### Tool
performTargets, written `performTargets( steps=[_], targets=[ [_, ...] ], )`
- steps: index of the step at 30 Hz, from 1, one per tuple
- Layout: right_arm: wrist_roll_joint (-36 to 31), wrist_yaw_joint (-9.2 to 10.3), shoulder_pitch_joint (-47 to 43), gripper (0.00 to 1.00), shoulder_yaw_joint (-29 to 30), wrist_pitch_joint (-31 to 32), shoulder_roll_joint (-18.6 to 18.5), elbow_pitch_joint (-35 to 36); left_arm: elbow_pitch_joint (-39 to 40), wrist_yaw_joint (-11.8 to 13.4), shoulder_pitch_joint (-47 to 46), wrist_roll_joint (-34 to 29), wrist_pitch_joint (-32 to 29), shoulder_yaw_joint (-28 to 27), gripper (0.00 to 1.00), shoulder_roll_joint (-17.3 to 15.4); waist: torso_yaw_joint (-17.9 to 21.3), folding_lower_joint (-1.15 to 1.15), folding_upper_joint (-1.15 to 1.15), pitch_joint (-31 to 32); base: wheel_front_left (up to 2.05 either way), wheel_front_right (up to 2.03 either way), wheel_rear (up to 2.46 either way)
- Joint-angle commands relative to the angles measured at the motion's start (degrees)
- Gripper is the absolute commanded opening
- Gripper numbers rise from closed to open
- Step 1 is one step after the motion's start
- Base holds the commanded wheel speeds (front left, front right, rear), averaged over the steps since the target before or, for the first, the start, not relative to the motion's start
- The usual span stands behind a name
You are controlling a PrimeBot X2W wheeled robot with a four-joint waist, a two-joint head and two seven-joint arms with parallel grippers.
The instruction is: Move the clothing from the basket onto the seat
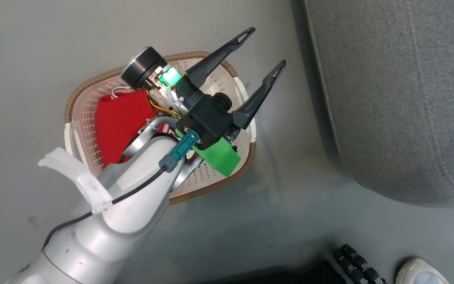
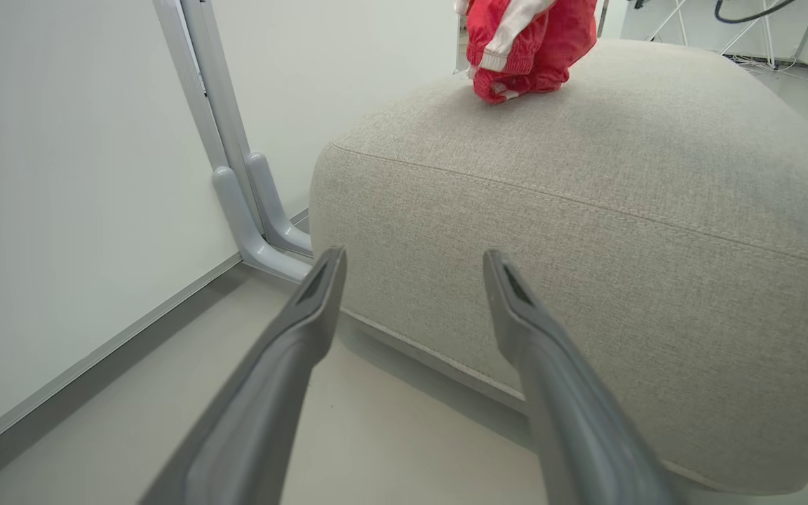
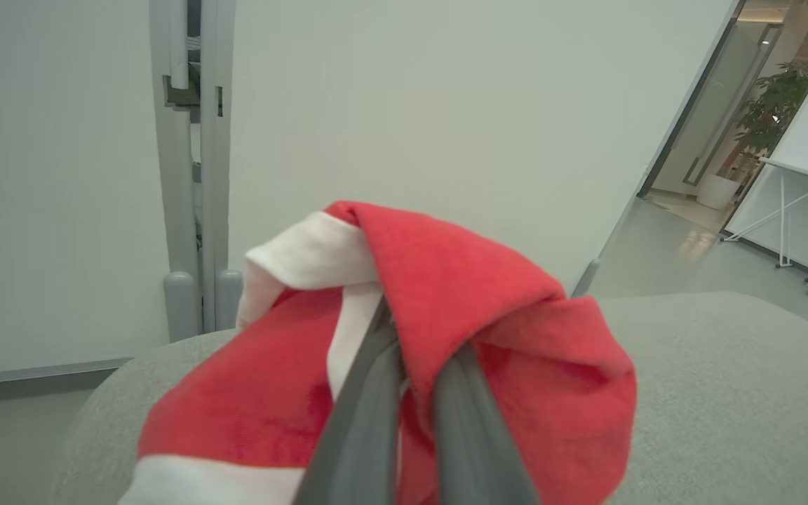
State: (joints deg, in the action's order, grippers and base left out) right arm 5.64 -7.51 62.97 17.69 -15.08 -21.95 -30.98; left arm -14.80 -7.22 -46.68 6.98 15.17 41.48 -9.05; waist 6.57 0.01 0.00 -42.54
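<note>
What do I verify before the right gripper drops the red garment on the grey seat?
1. Right gripper shut on the held red white-trimmed fabric garment: ok.
2. Held garment above the large grey woven-fabric seat, lower folds seemingly touching its top: ok.
3. Left gripper open and empty: ok.
4. Small cream perforated plastic basket emptied: not ok, a second red fabric garment lies inside.
5. Left gripper's height above the basket: cannot tell.
6. White shoe apart from basket and arm: ok.
</note>
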Motion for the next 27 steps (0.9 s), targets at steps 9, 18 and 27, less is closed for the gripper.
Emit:
performTargets(
  steps=[9, 18, 27],
  targets=[
    [-0.1, 0.04, -6.2, 0.0, 1.2, -0.1, 2.4, -6.2, 0.4, 0.3, -0.1, -0.2, 0.0, -0.7, 1.0, 0.4, -0.7, -0.01, 0.0, 0.6, 0.0, 0.0, 0.0],
    [-1.3, 0.04, -13.1, 1.0, 0.4, -0.1, 3.9, -4.0, 0.7, 0.8, 2.5, 0.3, 0.0, -1.9, 1.0, 0.3, -0.5, -0.01, 0.0, 5.3, 0.0, 0.0, 0.0],
    [-1.3, 0.04, -26.0, 1.0, 0.4, -0.1, 6.3, 3.2, 1.5, 2.1, 8.4, 2.0, 0.0, -4.9, 1.0, 1.2, -1.4, -0.01, 0.0, 13.8, 0.0, 0.0, 0.0]
  ],
)
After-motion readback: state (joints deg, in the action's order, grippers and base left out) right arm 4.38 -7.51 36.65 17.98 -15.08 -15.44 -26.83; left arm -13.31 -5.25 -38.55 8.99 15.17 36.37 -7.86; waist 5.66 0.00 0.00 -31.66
